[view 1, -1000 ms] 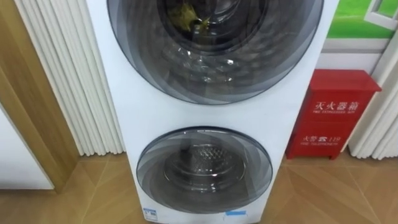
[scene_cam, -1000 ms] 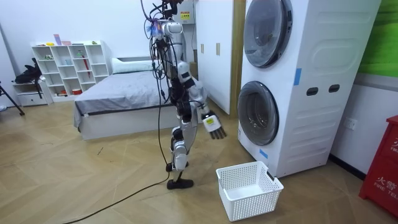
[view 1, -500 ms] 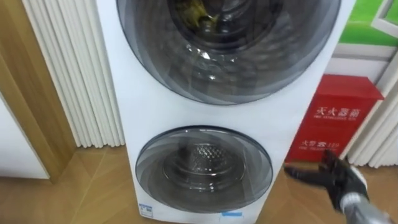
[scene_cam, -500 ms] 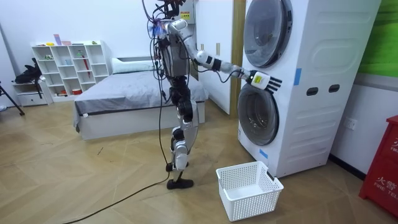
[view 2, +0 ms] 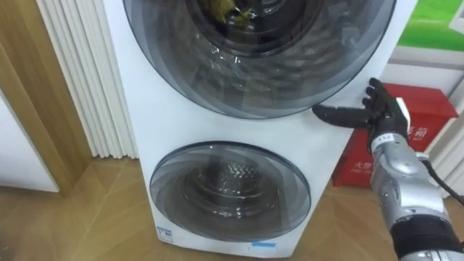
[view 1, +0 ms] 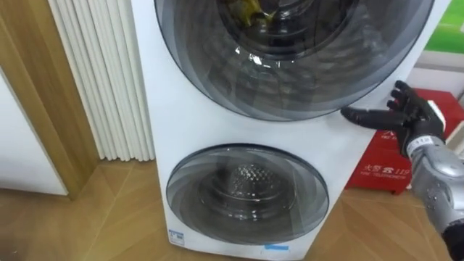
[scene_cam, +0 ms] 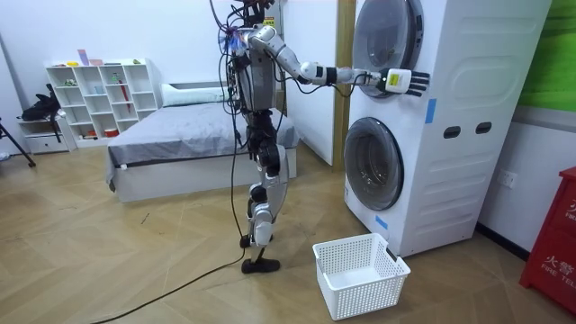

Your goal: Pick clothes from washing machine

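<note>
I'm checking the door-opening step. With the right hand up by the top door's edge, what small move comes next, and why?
Probably hook the right hand onto the right rim of the upper door and pull it open. The hand is open, fingers pointing at that rim; the door is shut, and yellow-green clothes show behind its glass.

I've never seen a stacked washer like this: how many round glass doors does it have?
2: the upper door, beside the right robot hand, and the lower door beneath it; both look shut.
</note>
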Controlling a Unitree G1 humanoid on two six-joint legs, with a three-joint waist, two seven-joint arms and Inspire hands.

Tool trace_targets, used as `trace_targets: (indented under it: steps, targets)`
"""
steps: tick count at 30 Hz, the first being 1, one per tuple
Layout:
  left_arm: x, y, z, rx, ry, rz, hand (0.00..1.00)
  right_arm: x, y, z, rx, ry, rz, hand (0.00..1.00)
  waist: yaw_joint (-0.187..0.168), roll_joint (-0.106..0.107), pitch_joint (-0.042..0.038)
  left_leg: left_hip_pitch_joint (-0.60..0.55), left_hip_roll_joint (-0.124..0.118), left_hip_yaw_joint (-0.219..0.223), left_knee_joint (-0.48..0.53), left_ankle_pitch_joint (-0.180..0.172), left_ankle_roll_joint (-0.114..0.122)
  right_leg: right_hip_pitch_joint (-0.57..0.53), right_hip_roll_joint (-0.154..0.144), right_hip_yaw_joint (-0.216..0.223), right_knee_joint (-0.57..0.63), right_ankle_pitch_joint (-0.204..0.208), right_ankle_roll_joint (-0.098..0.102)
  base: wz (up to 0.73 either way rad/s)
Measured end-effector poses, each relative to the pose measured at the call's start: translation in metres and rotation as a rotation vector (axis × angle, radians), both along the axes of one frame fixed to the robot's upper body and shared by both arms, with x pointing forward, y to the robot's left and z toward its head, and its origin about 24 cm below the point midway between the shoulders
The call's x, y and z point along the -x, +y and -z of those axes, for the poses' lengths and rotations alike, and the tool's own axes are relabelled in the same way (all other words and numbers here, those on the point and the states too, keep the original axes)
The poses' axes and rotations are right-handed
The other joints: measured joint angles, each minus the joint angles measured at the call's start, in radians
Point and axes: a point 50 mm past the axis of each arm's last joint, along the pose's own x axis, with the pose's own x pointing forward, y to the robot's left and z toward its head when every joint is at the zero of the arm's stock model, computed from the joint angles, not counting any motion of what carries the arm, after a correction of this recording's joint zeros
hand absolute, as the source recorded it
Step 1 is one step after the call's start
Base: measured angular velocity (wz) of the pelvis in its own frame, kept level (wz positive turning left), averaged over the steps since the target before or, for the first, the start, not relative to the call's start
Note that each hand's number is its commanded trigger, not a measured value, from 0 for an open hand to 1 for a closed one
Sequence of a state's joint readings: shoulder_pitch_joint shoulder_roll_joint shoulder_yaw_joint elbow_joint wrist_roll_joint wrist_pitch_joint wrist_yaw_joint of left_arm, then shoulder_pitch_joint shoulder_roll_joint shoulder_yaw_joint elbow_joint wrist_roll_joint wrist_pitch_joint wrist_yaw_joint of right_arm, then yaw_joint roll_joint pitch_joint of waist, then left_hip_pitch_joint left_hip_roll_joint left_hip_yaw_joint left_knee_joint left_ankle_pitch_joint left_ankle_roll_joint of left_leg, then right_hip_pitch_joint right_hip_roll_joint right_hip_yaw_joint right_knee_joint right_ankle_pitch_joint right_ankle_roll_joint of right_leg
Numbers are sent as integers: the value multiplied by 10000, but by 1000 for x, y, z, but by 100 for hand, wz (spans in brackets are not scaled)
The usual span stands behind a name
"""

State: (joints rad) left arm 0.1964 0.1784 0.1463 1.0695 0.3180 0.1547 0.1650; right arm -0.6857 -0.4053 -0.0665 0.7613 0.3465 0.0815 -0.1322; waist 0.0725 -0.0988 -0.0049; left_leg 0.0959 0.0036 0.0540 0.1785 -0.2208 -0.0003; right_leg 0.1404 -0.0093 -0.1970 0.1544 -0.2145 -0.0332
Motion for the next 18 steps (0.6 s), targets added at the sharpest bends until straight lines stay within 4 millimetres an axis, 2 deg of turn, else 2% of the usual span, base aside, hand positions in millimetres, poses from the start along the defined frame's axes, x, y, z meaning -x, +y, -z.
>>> trace_targets:
  steps: [2,4,8,16,18]
  targets:
    - [-2,1,-1,-35,-103,24,0,0,-1,-2,277,101,25,0,-15,-18,1,-6,3,-10,-17,0,0,-16,-1,-51,0,0,1,-6]
    - [-10,2,-3,-135,-340,243,0,0,-5,-12,792,75,48,0,2,-39,-9,-15,2,-20,-71,0,1,-50,-3,-58,2,0,1,1]
    - [-13,5,-5,-335,-258,453,0,-2,6,-31,1697,-167,-162,0,45,-99,-20,24,20,-29,-119,1,1,-144,19,-40,51,0,1,-17]
    - [-12,5,-5,-368,-109,413,0,-3,14,-33,2583,216,-456,0,120,-406,-88,215,68,-167,-153,2,1,-148,61,-17,175,0,1,-14]
    - [-12,4,-4,-358,-73,487,0,-4,16,-34,2622,221,-520,0,120,-422,-83,239,69,-199,-153,2,1,-148,65,4,175,0,1,-10]
